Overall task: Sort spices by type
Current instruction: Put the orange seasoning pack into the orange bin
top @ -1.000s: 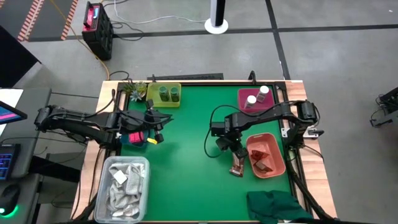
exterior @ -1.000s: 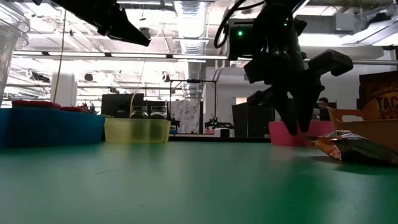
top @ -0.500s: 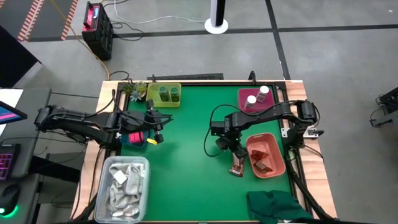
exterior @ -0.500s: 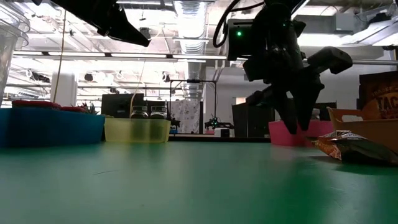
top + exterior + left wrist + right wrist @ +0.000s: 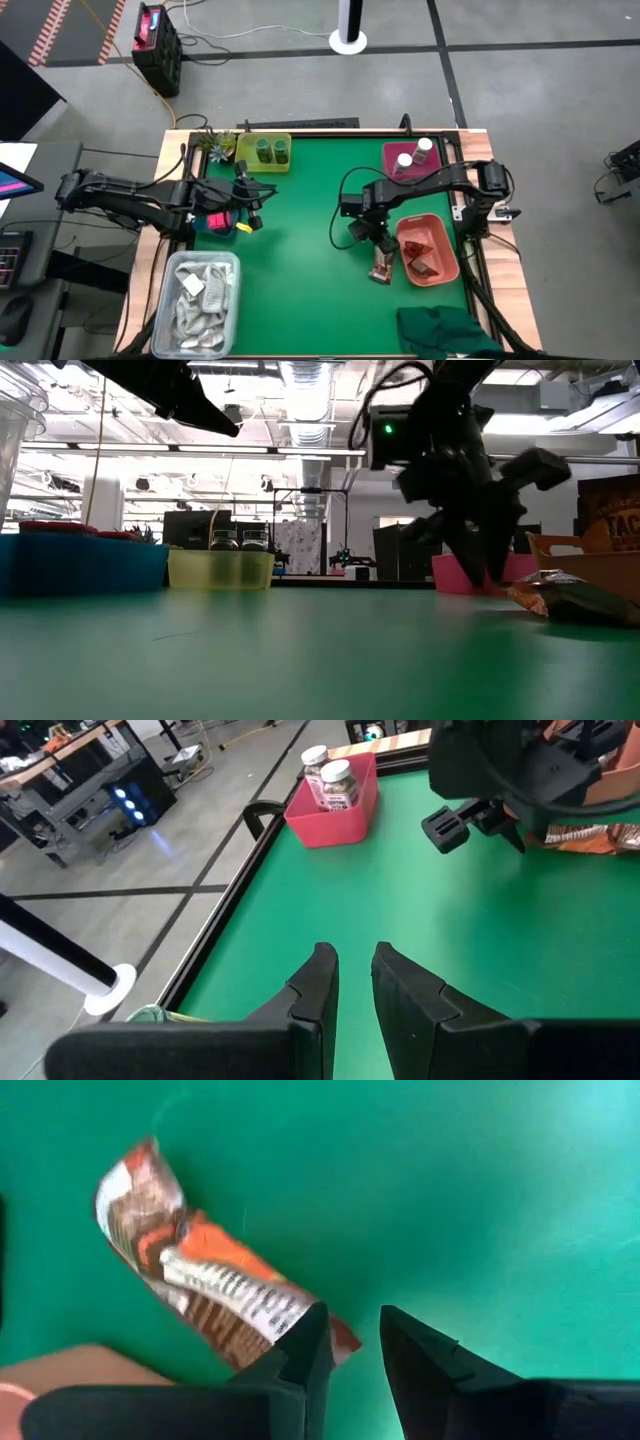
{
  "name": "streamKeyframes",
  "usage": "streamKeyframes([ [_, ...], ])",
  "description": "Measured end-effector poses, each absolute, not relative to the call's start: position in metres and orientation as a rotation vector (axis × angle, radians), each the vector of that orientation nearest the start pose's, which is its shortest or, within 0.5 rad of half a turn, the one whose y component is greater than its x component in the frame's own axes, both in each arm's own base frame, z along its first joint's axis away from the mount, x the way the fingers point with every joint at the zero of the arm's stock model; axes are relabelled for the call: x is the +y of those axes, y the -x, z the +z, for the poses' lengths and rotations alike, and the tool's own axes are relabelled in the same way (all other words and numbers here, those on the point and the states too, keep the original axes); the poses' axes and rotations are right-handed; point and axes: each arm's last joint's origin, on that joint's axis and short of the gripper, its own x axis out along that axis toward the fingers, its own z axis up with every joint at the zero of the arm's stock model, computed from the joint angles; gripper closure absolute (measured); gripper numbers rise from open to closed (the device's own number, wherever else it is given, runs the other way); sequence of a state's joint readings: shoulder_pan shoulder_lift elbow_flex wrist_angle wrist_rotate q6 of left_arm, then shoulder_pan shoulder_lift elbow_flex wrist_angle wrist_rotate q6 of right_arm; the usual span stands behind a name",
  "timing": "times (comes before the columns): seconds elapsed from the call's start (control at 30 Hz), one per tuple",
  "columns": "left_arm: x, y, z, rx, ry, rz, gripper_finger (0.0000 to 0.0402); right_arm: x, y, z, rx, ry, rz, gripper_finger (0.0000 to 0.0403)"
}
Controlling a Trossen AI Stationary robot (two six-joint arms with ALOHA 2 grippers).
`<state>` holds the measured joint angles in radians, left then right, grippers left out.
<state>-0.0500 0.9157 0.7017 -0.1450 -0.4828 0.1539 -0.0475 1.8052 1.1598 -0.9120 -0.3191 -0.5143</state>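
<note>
One brown sachet (image 5: 381, 266) (image 5: 200, 1280) lies flat on the green mat beside the salmon tray (image 5: 448, 268), which holds more sachets. My right gripper (image 5: 372, 240) (image 5: 350, 1325) (image 5: 490, 575) hangs just over the sachet's end, fingers pointing down with a narrow gap, touching nothing. My left gripper (image 5: 260, 206) (image 5: 355, 960) waits above the blue tray (image 5: 205, 226) of pink packs, also with a narrow gap. Two green jars stand in the yellow tray (image 5: 265, 150). Two white-capped bottles (image 5: 330, 780) stand in the pink tray (image 5: 392, 152).
A clear tub of white rags (image 5: 198, 292) sits at the near left corner and a dark green cloth (image 5: 445, 330) at the near right. A small plant (image 5: 215, 143) stands by the yellow tray. The middle of the green mat (image 5: 300, 260) is bare.
My right gripper has dropped a little toward the table and the brown sachet, tipping slightly as it came down. The sachet and the left arm have stayed where they were.
</note>
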Motion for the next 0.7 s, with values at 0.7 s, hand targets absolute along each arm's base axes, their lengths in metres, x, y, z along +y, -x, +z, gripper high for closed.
streamKeyframes([
  [0.7, 0.0035, -0.1992, 0.2866, 0.382, -0.246, 0.401, 0.0346, -0.0100, -0.3058, 0.1612, 1.496, 0.093, 0.586, 0.0290],
])
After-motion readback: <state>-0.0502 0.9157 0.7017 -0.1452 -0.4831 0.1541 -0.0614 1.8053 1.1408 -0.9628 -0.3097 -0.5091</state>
